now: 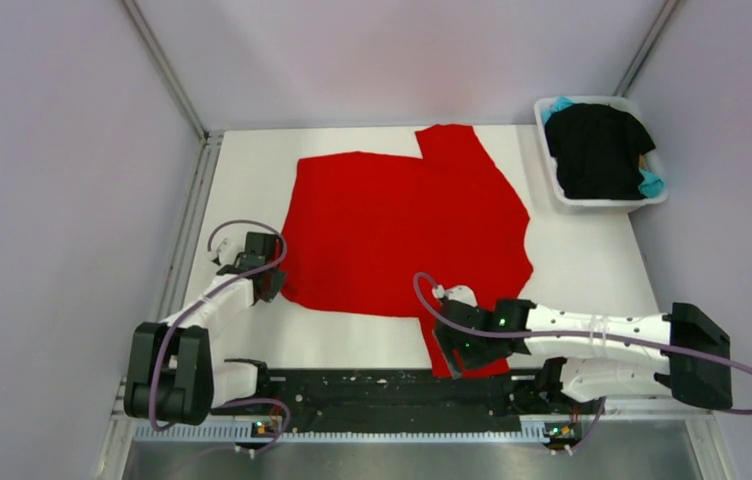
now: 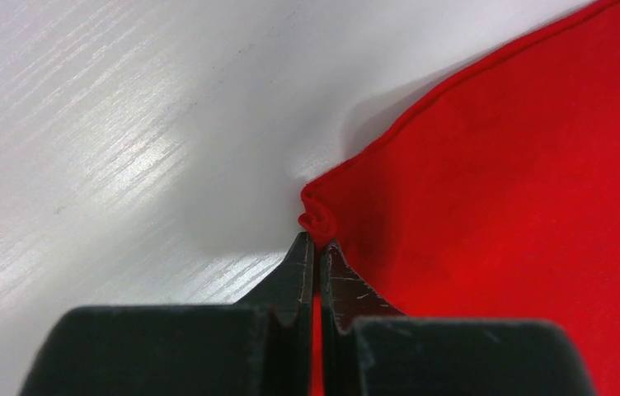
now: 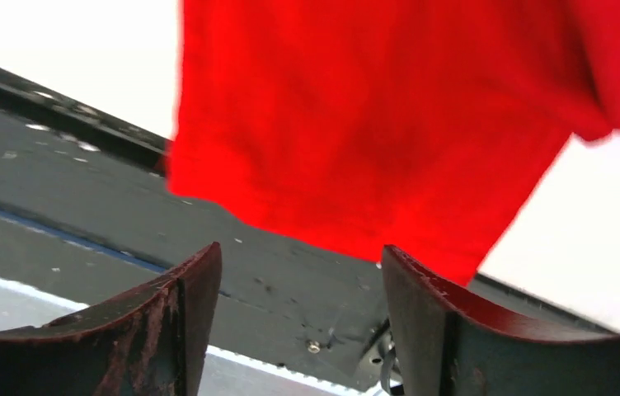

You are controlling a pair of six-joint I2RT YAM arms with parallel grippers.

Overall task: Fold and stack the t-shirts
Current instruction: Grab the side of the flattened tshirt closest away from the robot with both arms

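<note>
The red t-shirt (image 1: pixel 402 230) lies spread flat on the white table, one sleeve toward the back and one reaching the near edge. My left gripper (image 1: pixel 270 285) is at its left corner. In the left wrist view the jaws (image 2: pixel 317 239) are shut on the bunched corner of the red cloth (image 2: pixel 521 190). My right gripper (image 1: pixel 452 360) hangs over the near sleeve. In the right wrist view it (image 3: pixel 300 264) is open and empty, with the red sleeve (image 3: pixel 373 124) just beyond the fingertips. The black t-shirt (image 1: pixel 597 148) and the teal t-shirt (image 1: pixel 651 184) lie crumpled in the tub.
The white plastic tub (image 1: pixel 562 200) stands at the back right corner. A black rail (image 1: pixel 372 385) runs along the table's near edge, under the end of the red sleeve; it also shows in the right wrist view (image 3: pixel 84 190). Walls enclose the table on three sides.
</note>
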